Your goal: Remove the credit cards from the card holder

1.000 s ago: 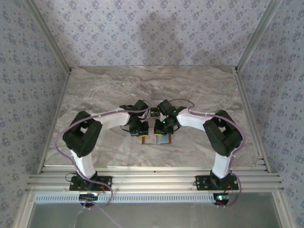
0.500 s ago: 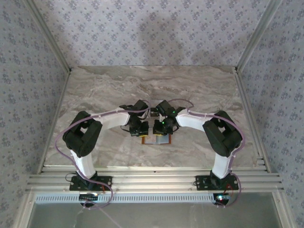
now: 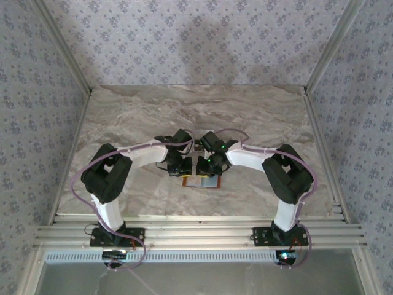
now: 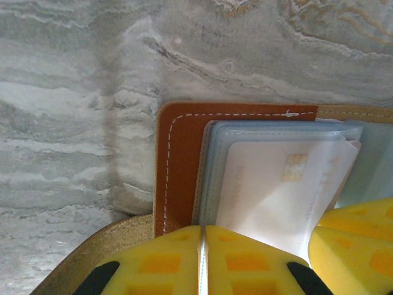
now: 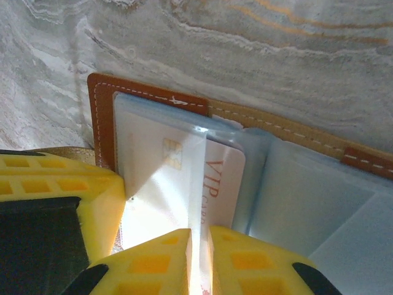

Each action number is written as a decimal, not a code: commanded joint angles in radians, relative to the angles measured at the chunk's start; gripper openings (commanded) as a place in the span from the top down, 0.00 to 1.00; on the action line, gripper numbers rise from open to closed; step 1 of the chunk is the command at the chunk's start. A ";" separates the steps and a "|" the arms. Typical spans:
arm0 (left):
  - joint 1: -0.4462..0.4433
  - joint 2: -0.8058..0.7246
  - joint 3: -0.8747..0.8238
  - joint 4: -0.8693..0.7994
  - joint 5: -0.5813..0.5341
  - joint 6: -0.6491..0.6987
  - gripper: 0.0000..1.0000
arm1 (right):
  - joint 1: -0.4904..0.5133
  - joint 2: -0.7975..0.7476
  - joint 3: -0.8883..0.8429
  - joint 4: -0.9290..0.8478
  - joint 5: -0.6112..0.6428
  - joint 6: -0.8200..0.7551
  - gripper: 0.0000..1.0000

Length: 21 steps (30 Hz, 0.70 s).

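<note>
the card holder lies open on the marble table, between both arms. a whitish credit card sits in its clear sleeve. the left gripper, jaws nearly together and empty, rests at the holder's near edge, probably pinning it. the right gripper shows a hairline gap with a pale sheet edge inside; a grip cannot be confirmed.

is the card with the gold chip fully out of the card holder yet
No, the whitish card sits partly under a clear sleeve inside the open card holder.
</note>
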 commanded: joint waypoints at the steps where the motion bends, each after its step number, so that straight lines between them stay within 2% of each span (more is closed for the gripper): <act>1: -0.002 0.021 -0.016 -0.019 -0.010 0.001 0.89 | 0.010 -0.039 -0.009 -0.015 -0.010 0.019 0.82; 17: 0.005 0.020 -0.021 -0.008 0.004 -0.003 0.89 | 0.009 0.014 -0.039 0.046 -0.015 0.043 0.73; 21: 0.007 0.019 -0.026 -0.007 0.004 -0.004 0.89 | 0.012 0.006 -0.021 -0.027 0.048 0.020 0.70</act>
